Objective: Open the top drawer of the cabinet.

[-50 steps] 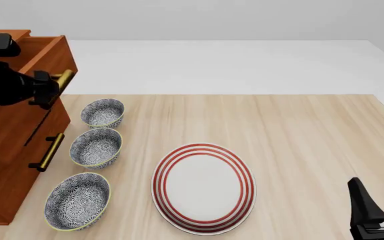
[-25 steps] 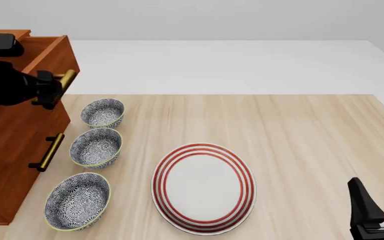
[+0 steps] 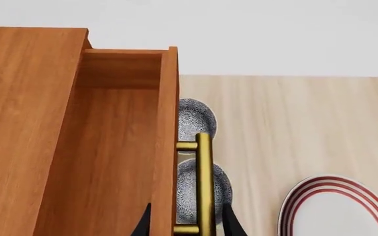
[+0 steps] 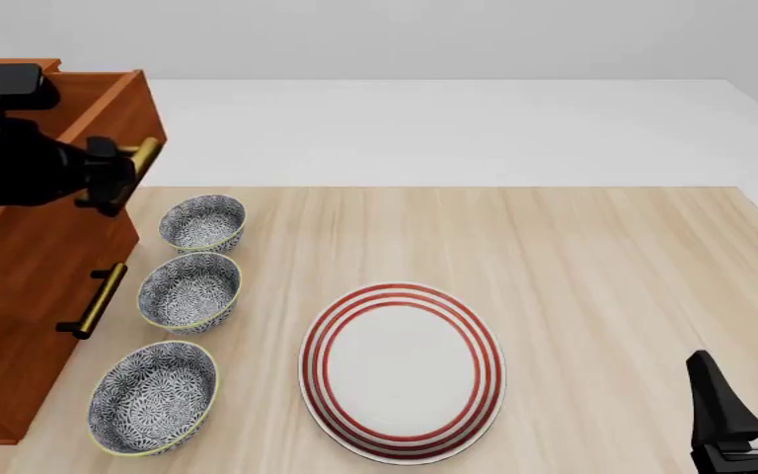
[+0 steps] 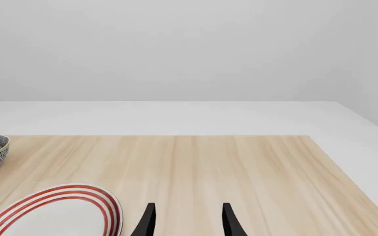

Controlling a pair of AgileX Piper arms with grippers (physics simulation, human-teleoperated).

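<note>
The cabinet [image 4: 24, 296] stands at the table's left edge, and it also shows in the left wrist view [image 3: 18, 123]. Its top drawer [image 4: 90, 114] is pulled partly out to the right, and its inside shows in the left wrist view [image 3: 120, 147]. My left gripper [image 4: 115, 178] reaches over the cabinet. It holds the drawer at its brass handle [image 4: 146, 155]. In the left wrist view my left gripper [image 3: 187, 216] has one finger on each side of the drawer front and the handle [image 3: 204, 177]. My right gripper [image 4: 754, 395] is open and empty at the near right, also seen in the right wrist view [image 5: 187, 219].
Three patterned bowls [image 4: 202, 222] [image 4: 189, 289] [image 4: 155, 395] stand in a row just right of the cabinet, under the drawer's path. A red-ringed plate [image 4: 403, 370] lies mid-table. A lower drawer's brass handle [image 4: 94, 299] sticks out toward the bowls.
The top drawer and my left gripper have moved a little further right, out of the cabinet. The right arm has not moved.
</note>
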